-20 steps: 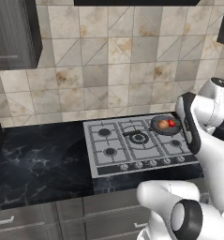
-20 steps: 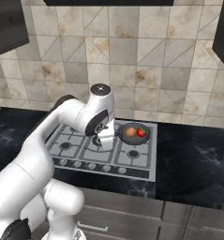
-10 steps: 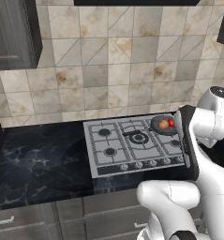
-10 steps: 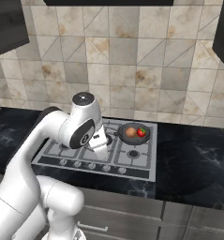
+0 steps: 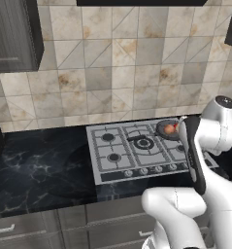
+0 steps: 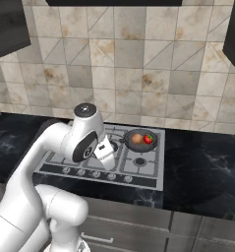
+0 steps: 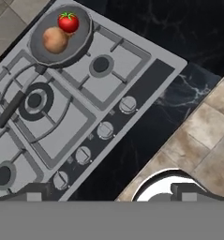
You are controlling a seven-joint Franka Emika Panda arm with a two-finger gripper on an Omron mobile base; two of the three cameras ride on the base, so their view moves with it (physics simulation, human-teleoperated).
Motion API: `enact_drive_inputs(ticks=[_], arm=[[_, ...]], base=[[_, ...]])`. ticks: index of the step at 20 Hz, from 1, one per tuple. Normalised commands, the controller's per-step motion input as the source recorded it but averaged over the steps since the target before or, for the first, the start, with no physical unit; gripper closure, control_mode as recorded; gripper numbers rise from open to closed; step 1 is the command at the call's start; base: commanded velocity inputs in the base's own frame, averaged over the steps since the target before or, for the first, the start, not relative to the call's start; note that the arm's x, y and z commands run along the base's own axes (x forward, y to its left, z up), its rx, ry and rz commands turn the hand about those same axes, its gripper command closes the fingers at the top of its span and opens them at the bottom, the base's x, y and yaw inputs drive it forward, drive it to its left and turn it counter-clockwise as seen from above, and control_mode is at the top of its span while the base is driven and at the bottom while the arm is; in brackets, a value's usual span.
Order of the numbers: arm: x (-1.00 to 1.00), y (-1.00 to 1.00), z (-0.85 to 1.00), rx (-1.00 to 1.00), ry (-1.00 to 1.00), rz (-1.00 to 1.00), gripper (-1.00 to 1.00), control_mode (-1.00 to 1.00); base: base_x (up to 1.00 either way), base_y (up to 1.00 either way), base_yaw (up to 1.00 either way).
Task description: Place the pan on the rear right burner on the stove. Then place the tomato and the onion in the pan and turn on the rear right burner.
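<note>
The dark pan (image 7: 78, 43) sits at the stove's (image 7: 146, 79) rear right corner, covering the rear right burner, its black handle (image 7: 10, 110) reaching toward the middle burner. Inside it lie the red tomato (image 7: 68, 22) and the brown-orange onion (image 7: 55, 40), side by side. The right base view shows the same pan (image 6: 141, 146), onion (image 6: 137, 140) and tomato (image 6: 148, 139). My gripper (image 7: 113, 194) hangs open and empty above the front of the stove, over the knob row (image 7: 105, 130), apart from the pan. In the left base view my arm partly hides the pan (image 5: 162, 129).
Dark marble counter (image 6: 202, 167) runs on both sides of the stove, with a tiled wall behind. The front right burner (image 7: 100, 64) and the large middle burner (image 7: 34, 100) are bare. Tiled floor (image 7: 202, 136) shows below the counter's front edge.
My arm has swung and the hand has drawn back from the pan toward the stove's front, over the knobs. Pan, tomato and onion lie as before.
</note>
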Motion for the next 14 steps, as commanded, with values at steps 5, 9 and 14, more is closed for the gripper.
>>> enact_drive_inputs(ticks=[5, 9, 14], arm=[[0.00, 0.12, -0.22, -0.08, 0.04, 0.09, -1.00, -1.00], [0.01, 0.21, -0.27, -0.13, 0.05, 0.03, -1.00, -1.00], [0.00, 0.08, -0.27, -0.04, 0.06, 0.03, -1.00, -1.00]], base=[[0.00, 0.00, 0.00], [0.00, 0.00, 0.00], [0.00, 0.00, 0.00]])
